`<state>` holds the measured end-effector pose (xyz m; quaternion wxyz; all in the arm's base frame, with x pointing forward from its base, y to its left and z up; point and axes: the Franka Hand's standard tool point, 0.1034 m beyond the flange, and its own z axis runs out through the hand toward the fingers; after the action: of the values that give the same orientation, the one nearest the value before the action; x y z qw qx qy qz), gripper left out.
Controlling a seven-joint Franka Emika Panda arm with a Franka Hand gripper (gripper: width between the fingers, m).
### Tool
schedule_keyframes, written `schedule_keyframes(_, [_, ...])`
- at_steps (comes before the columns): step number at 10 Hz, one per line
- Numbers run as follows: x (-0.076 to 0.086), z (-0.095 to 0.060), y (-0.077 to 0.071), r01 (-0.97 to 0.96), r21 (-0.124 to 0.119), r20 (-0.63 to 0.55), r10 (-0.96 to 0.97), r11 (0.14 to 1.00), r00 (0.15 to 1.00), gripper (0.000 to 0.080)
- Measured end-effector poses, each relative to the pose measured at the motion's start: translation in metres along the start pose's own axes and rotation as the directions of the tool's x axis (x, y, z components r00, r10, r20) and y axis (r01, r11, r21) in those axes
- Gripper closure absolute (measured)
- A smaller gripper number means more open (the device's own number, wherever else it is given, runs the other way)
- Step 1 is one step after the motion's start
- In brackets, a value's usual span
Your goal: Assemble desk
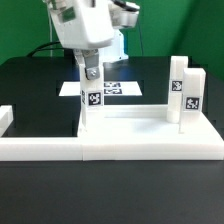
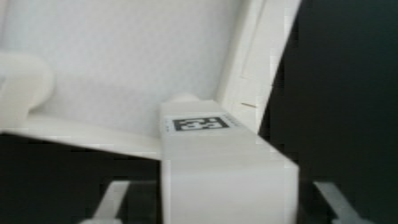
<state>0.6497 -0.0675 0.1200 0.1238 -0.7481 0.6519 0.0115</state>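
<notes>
The white desk top (image 1: 140, 126) lies flat on the black table. Two tagged white legs (image 1: 178, 92) (image 1: 193, 100) stand upright at its end on the exterior view's right. A third tagged leg (image 1: 92, 103) stands upright at its corner on the exterior view's left. My gripper (image 1: 90, 72) is straight above this leg, with its fingers straddling the top. In the wrist view the leg (image 2: 222, 165) and its tag (image 2: 199, 124) fill the middle. The fingers (image 2: 121, 200) are closed on each side of the leg, so the gripper (image 2: 222, 200) is holding it. The desk top (image 2: 125, 60) lies beyond.
The marker board (image 1: 118, 90) lies flat behind the desk top. A low white border rail (image 1: 40, 150) runs along the front and turns up at the exterior view's left (image 1: 5, 118). A rounded white part (image 2: 18, 88) shows at the wrist view's edge.
</notes>
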Motion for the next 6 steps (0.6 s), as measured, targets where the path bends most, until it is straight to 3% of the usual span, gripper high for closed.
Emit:
schedule_keyframes(2, [-0.0007, 0.0002, 0.0004, -0.039, -0.001, 0.002, 0.039, 0.999, 0.999, 0.0493])
schedule_keyframes(3, [-0.0012, 0.0004, 0.0002, 0.012, -0.001, 0.002, -0.012, 1.000, 1.000, 0.0374])
schedule_keyframes(4, [-0.0030, 0.0009, -0.0007, 0.232, -0.011, -0.006, -0.233, 0.973, 0.973, 0.0374])
schedule_keyframes(5, [-0.0029, 0.0049, 0.0013, 0.432, -0.011, 0.003, -0.432, 0.902, 0.902, 0.0238])
schedule_keyframes(6, [-0.0068, 0.0054, 0.0031, 0.451, -0.014, -0.001, -0.451, 0.893, 0.893, 0.0178])
